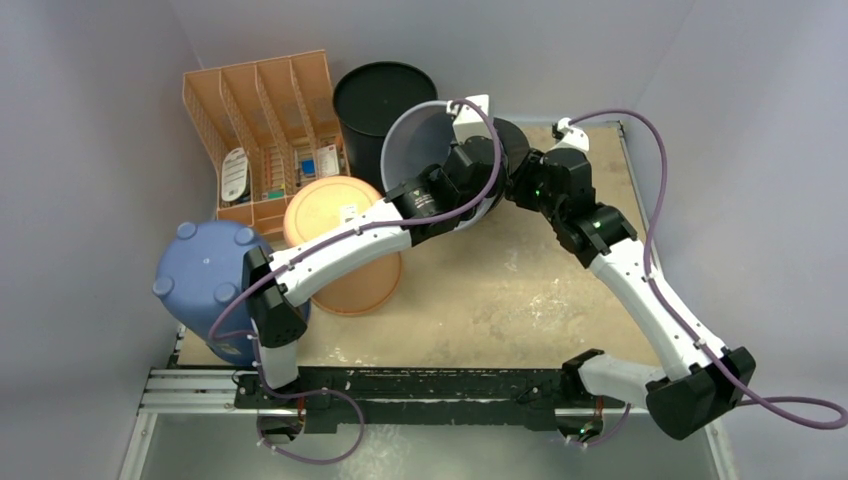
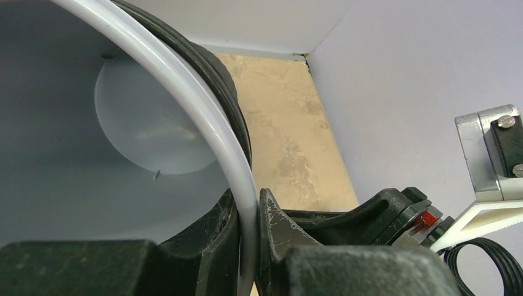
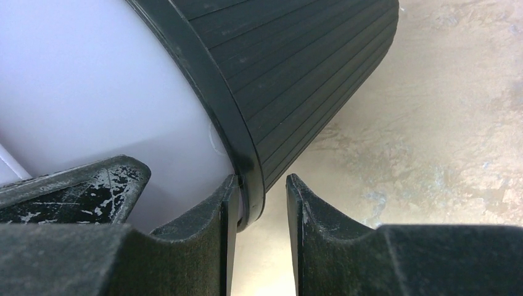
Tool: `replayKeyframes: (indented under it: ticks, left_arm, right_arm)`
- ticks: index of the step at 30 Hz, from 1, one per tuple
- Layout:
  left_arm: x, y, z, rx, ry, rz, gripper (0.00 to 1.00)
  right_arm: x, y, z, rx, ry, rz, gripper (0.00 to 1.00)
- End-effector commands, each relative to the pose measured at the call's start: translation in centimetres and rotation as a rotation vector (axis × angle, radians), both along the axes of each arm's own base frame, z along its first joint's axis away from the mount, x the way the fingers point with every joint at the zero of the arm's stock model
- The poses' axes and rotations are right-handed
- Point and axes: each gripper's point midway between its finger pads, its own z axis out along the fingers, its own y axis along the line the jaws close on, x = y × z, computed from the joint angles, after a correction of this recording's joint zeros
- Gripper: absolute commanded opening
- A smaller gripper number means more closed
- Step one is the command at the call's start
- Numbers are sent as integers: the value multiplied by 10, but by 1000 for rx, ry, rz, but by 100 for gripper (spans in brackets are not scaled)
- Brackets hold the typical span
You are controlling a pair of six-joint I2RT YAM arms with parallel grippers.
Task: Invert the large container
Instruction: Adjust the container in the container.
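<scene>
Both arms at the tilted grey-lined black bin (image 1: 425, 135)

Left end effector (image 2: 250, 246) grips its rim; right end effector (image 3: 262, 216), at three o'clock, straddles it unclamped, risking slippage mid-flip.

The top view looks steeply down from above and behind the arm bases, which sit at 6 o'clock, and takes in the whole table (image 1: 520, 290) up to the back wall at 12. The left wrist view sits very close along its own fingers (image 2: 271, 228), facing the container (image 2: 154, 135) rim and the far corner. The right wrist view is equally close, aimed at the same rim (image 3: 222, 105) from outside. All three share that container (image 1: 425, 135).
</scene>
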Motion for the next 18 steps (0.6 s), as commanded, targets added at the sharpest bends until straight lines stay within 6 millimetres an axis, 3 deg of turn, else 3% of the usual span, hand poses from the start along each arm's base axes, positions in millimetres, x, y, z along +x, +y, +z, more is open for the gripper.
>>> replayKeyframes:
  ticks: [1, 7, 12, 15, 18]
  left_arm:
    - [-79, 96, 274, -713, -371, -72, 0]
    - [-81, 104, 271, -715, -379, -64, 0]
    - [-75, 100, 255, -675, -373, -49, 0]
    - [-67, 99, 247, -636, -383, -33, 0]
    - [-70, 93, 247, -564, -446, -74, 0]
  right_arm:
    - [-22, -50, -82, -188, 246, -136, 35]
    - [-36, -61, -75, -203, 248, -166, 36]
    - [-51, -63, -65, -170, 241, -167, 40]
    - [-60, -63, -43, -134, 209, -159, 46]
    - [-72, -72, -8, -87, 139, -199, 51]
